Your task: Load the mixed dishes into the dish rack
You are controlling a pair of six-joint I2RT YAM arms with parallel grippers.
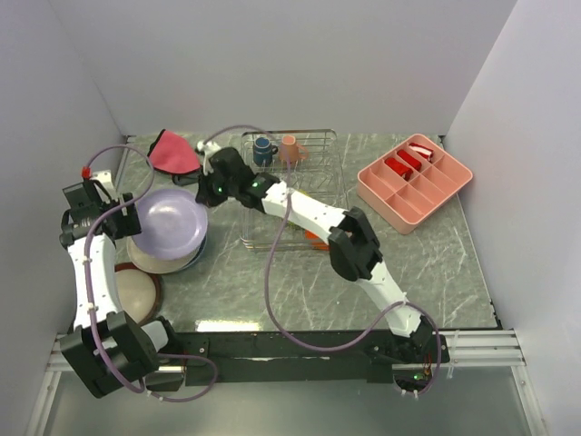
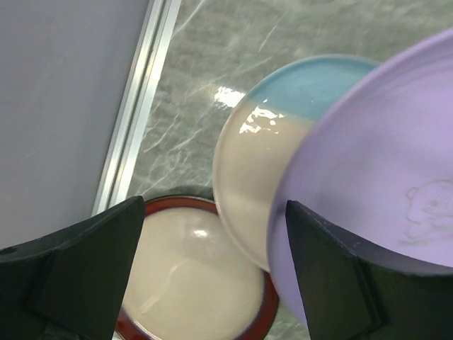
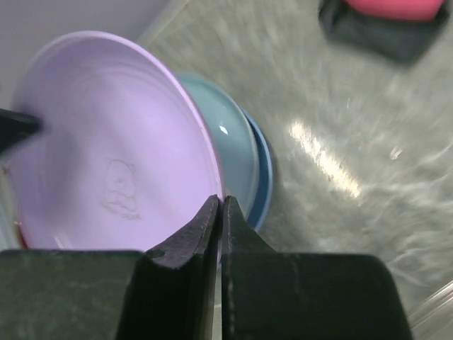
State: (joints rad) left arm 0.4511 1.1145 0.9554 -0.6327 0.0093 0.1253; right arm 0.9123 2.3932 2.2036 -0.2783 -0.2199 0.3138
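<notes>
Two grippers at the lavender plate (image 1: 168, 222), held tilted above the light-blue plate (image 2: 311, 85), table left. Fingers of right gripper (image 3: 218, 212) pinch its rim; fingers of left gripper (image 2: 212, 212) spread wide, one beside the rim. Advice: firm pinch, lift clear of that finger, carry to rack (image 1: 322, 182), avoid mug (image 1: 264, 151).

lavender plate (image 2: 382, 156) cut off at right edge, cloth (image 3: 391, 7) blurred

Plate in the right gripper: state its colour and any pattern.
It is a lavender plate with a faint bear outline; best in the right wrist view.
</notes>
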